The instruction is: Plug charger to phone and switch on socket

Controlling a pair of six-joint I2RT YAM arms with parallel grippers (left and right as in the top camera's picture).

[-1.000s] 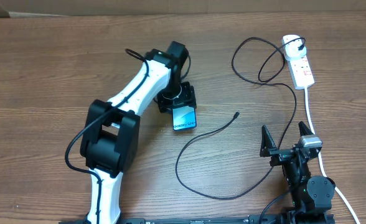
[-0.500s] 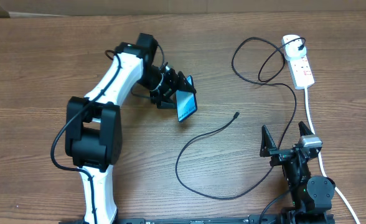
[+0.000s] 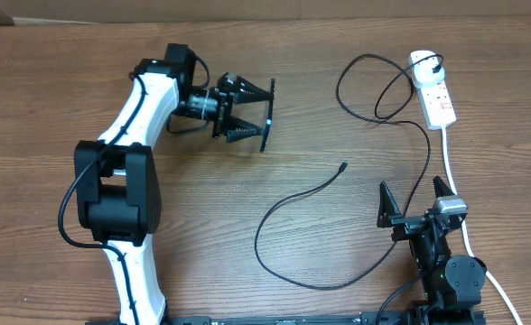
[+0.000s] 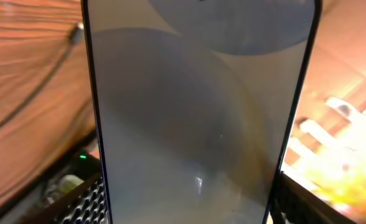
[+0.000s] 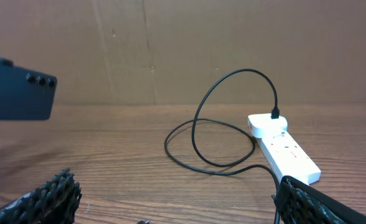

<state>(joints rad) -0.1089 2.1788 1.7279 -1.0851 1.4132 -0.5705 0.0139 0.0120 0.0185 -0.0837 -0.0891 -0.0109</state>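
I'm holding the slim pale-screened smartphone edge-on, clear of the desk at upper centre. The left gripper jaws pinch it, while the right gripper jaws stand spread. Next, I judge: mate the thin black charger cable tip to its port — the white power strip comes later.

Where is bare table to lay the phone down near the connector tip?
Best patch: bare wood between the held phone and the connector tip. More room lies between the left arm and the low loop of the charger. Crowded on the right: its coils, the socket, white cord and the open right claw.
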